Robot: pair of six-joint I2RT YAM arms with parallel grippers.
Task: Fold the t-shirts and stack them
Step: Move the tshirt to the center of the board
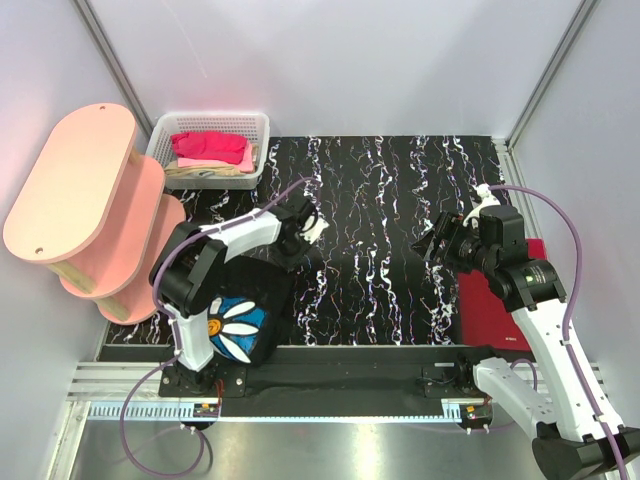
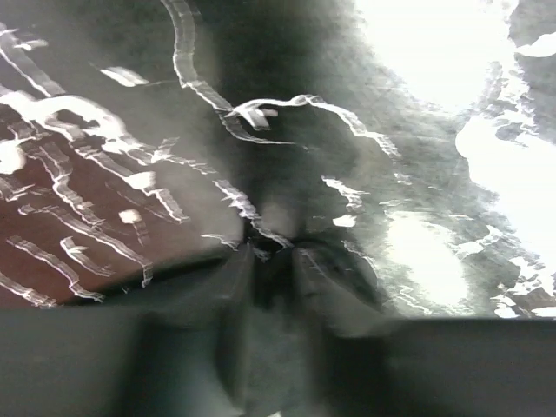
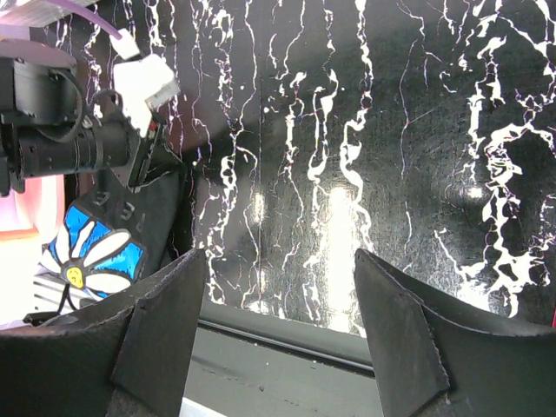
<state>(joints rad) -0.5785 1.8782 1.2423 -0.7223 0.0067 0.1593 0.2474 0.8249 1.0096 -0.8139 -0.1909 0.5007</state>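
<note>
Left gripper (image 2: 274,248) at black shirt (image 1: 240,325) edge — grip unclear; right gripper (image 3: 278,287) spread above table (image 1: 380,250).

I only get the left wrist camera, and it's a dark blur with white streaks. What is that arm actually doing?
Observer: The left gripper is down at the far edge of a black t-shirt with a daisy print, which lies at the table's near left.
Operator: And where's the other arm?
Observer: The right gripper hangs open over the bare marbled table, with nothing between its fingers.
Operator: What's over on the right side?
Observer: A dark red t-shirt lies flat at the table's right edge, partly under the right arm.
</note>
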